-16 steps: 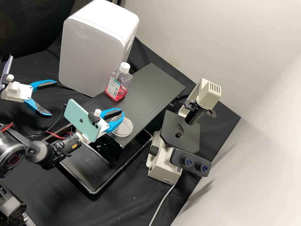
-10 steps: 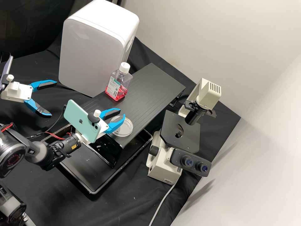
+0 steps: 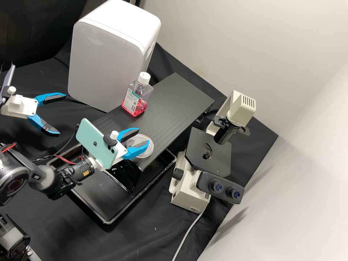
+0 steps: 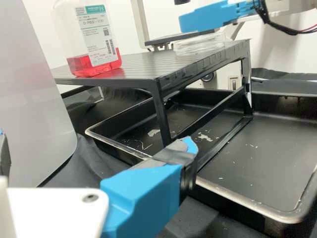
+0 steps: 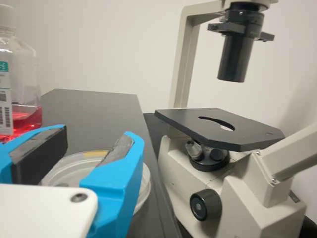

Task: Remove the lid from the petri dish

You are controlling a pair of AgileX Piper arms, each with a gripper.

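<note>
The clear petri dish [image 3: 140, 139], lid on, lies near the front corner of the black raised platform [image 3: 174, 101]. My right gripper [image 3: 143, 136] is open, its blue fingers above the dish, not yet around it. The right wrist view has the dish [image 5: 74, 168] low between the right gripper's [image 5: 94, 141] fingers. My left gripper [image 3: 58, 113] hangs open and empty over the black cloth far to the left. In the left wrist view one of its fingers [image 4: 158, 183] is close up, with the dish [image 4: 198, 44] and the right gripper [image 4: 213, 15] far off on the platform.
A flask of red liquid [image 3: 137, 95] stands on the platform behind the dish. A big white box [image 3: 108, 50] is at the back left. A microscope [image 3: 214, 152] stands right of the platform. Under the platform sits a black tray [image 3: 105, 203].
My right gripper has moved forward and down, so its open fingers are now over the dish. The left arm has kept still.
</note>
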